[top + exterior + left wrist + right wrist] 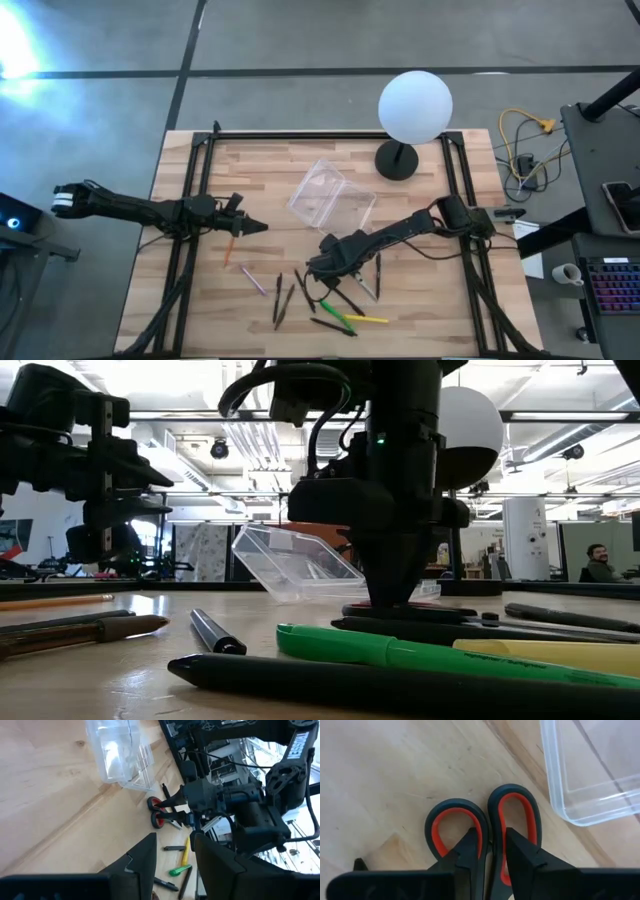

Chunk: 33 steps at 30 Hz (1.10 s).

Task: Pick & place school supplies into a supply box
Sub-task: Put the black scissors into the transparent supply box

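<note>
The red-handled scissors (517, 815) lie flat on the wooden table, near the clear supply box (330, 195). The box lies open beside them and also shows in the right wrist view (590, 770). My right gripper (324, 264) points down over the scissors' handles and is shut on them. Several pens and pencils lie in front of it, among them a green one (335, 312), a yellow one (368, 319), dark ones (281, 300) and a pink one (255, 282). My left gripper (252, 228) hovers open and empty at the table's left, above an orange pencil (230, 250). My right gripper comes from above, pointing down. One fingertip (470, 845) stands in each handle loop. Between them they pinch the loops' inner sides where the two meet (492, 827). The scissors lie flat on the table.
A white globe lamp (414, 105) on a black base (397, 160) stands at the back right, just behind the box. Black frame rails run along the table's left and right sides (190, 200). Bare wood lies at the table's left front.
</note>
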Each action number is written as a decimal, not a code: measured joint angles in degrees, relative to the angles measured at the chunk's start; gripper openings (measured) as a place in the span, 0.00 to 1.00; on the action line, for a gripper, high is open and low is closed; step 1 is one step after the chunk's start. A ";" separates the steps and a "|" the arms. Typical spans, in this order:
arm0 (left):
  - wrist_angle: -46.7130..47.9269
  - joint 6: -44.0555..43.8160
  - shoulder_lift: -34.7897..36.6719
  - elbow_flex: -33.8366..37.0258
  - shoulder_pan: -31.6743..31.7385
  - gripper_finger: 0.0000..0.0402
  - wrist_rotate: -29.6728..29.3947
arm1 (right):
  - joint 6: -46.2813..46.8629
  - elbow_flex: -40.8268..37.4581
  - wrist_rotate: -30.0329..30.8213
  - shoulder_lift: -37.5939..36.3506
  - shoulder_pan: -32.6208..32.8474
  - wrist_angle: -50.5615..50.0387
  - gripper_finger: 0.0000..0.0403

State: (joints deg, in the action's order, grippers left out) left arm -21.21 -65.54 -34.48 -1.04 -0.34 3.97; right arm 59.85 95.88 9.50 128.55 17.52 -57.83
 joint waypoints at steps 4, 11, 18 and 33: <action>0.00 -0.01 0.00 0.00 0.00 0.29 0.00 | -0.70 -0.31 1.60 -1.28 0.97 0.09 0.15; 0.73 -0.01 0.00 0.00 0.00 0.29 -0.01 | -2.71 -0.31 4.02 -5.32 1.43 1.33 0.15; 3.56 -0.42 -0.02 0.30 0.00 0.29 -0.02 | 0.36 -0.28 6.44 -10.58 1.66 3.87 0.15; 3.43 6.92 0.02 -1.21 0.00 0.29 -0.02 | 35.31 -2.74 30.04 -20.06 -9.30 9.16 0.15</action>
State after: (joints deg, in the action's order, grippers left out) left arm -17.78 -58.61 -34.46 -2.25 -0.34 3.94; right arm 95.17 93.14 39.54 108.49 8.21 -48.66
